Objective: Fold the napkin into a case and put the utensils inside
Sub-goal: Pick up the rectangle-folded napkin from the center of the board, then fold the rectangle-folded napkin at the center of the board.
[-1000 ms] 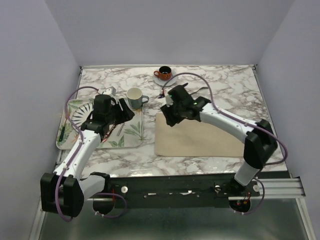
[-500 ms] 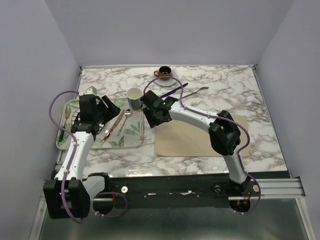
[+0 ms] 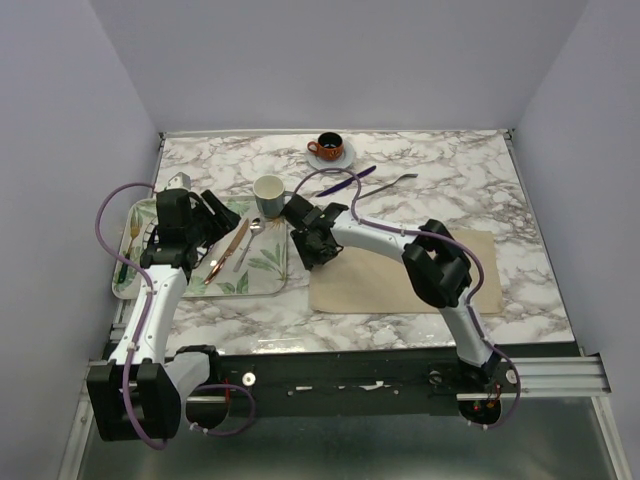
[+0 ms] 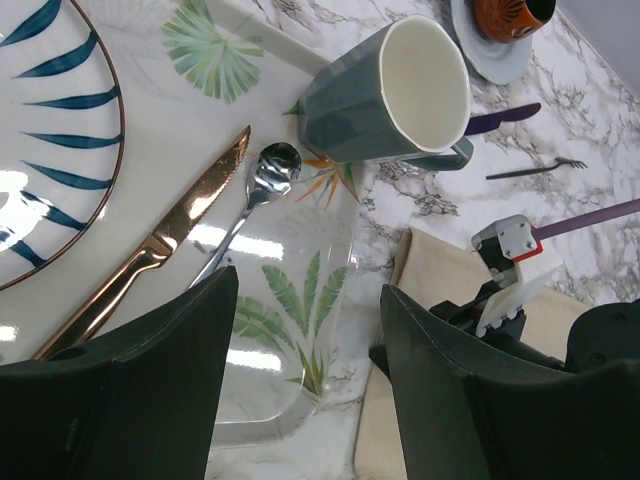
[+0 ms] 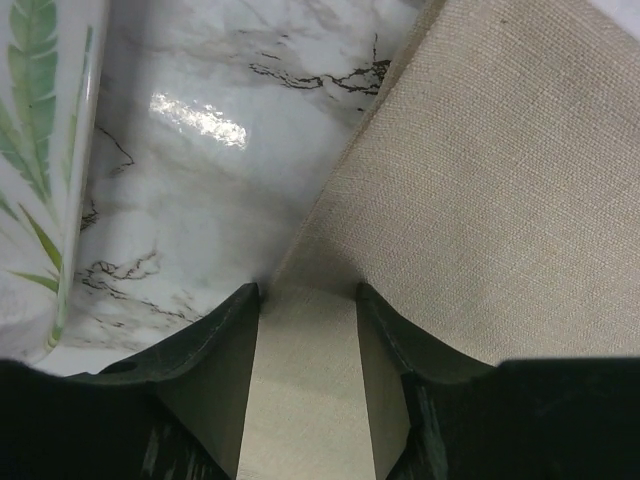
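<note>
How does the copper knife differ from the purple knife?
The copper knife is shiny and coppery; the purple knife is dark. The copper knife lies on the tray beside a spoon; the purple knife lies on the bare table near the fork. Both are slim and lie flat.

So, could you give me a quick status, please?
Left fingers open above tray. Right fingers open, straddling napkin edge. Purple knife, fork lie beyond, untouched.

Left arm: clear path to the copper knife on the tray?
Probably yes. The left gripper hovers open near the copper knife, which lies uncovered between the plate and the spoon.
</note>
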Robot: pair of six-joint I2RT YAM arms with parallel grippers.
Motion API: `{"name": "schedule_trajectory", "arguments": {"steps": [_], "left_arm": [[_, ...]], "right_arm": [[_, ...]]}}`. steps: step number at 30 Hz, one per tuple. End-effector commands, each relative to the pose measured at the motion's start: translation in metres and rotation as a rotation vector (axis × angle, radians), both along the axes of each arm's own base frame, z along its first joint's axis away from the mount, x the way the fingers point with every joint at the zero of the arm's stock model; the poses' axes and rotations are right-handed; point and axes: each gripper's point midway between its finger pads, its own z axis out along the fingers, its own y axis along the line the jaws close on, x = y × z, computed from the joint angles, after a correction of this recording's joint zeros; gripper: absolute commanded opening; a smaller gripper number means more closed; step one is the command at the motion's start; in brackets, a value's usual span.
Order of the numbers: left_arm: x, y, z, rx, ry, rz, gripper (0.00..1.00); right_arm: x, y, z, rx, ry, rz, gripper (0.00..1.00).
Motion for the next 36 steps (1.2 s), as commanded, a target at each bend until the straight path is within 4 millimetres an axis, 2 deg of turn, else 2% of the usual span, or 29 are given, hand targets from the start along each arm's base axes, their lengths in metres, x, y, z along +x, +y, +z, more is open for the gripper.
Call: {"name": "schedule_trajectory", "arguments": {"steps": [1,4,7,8,10,11,13,15,17,18,19,22,23,27,28,30,31,33,34,35,36], "left_arm": [[-0.001,0.0,0.008,-0.017,-0.028,0.002,0.7],[0.001,0.002,0.008,-0.012,-0.03,0.007,0.7],[0.001,0.004,0.007,-0.008,-0.026,0.015,0.7],[0.0,0.004,0.006,-0.009,-0.023,0.013,0.7],[0.0,0.005,0.003,-0.009,-0.015,0.018,0.7],[0.0,0.005,0.002,-0.008,-0.014,0.016,0.7],[-0.001,0.006,-0.002,-0.007,-0.005,0.017,0.7],[-0.001,0.005,-0.003,-0.01,-0.002,0.016,0.7],[-0.001,0.004,-0.004,-0.015,0.003,0.01,0.7],[0.0,0.005,-0.004,-0.015,0.001,0.011,0.7],[0.0,0.003,-0.002,-0.016,-0.001,0.003,0.7],[0.002,0.003,-0.002,-0.014,-0.005,-0.003,0.7],[0.002,0.002,-0.003,-0.017,-0.002,-0.008,0.7],[0.004,0.0,-0.002,-0.021,-0.005,-0.022,0.7],[0.004,0.0,-0.002,-0.022,-0.004,-0.026,0.7],[0.004,-0.001,-0.002,-0.021,-0.006,-0.033,0.7],[0.005,-0.002,-0.002,-0.02,-0.008,-0.036,0.7],[0.005,-0.002,-0.002,-0.021,-0.007,-0.042,0.7],[0.005,-0.003,-0.003,-0.022,-0.006,-0.044,0.7],[0.005,-0.003,-0.004,-0.024,-0.003,-0.046,0.7],[0.006,-0.004,-0.003,-0.025,-0.006,-0.049,0.7]], "right_arm": [[-0.028,-0.017,-0.042,-0.06,0.138,-0.023,0.49],[-0.035,-0.018,-0.051,-0.062,0.182,-0.017,0.41],[-0.04,-0.022,-0.058,-0.074,0.21,-0.006,0.26],[-0.04,-0.022,-0.059,-0.067,0.222,-0.003,0.12],[-0.033,-0.022,-0.054,-0.058,0.212,-0.004,0.01],[-0.033,-0.016,-0.048,-0.025,0.224,0.012,0.01],[-0.02,-0.005,-0.023,0.037,0.199,0.015,0.01],[-0.015,0.008,0.001,0.133,0.207,0.037,0.01],[-0.005,0.02,0.041,0.259,0.177,0.053,0.01],[-0.001,0.021,0.054,0.298,0.161,0.058,0.01],[0.004,0.025,0.081,0.364,0.116,0.074,0.0],[0.008,0.018,0.107,0.46,0.118,0.089,0.0],[0.01,0.011,0.121,0.502,0.127,0.091,0.01],[0.012,-0.023,0.125,0.527,0.157,0.085,0.01],[0.006,-0.037,0.114,0.501,0.186,0.091,0.01],[0.009,-0.068,0.11,0.502,0.219,0.046,0.01],[-0.002,-0.087,0.094,0.468,0.273,0.025,0.01],[0.0,-0.121,0.087,0.452,0.293,-0.039,0.0],[-0.003,-0.137,0.081,0.428,0.307,-0.05,0.01],[-0.003,-0.163,0.069,0.404,0.324,-0.113,0.01],[-0.005,-0.177,0.064,0.388,0.324,-0.134,0.01]]}}
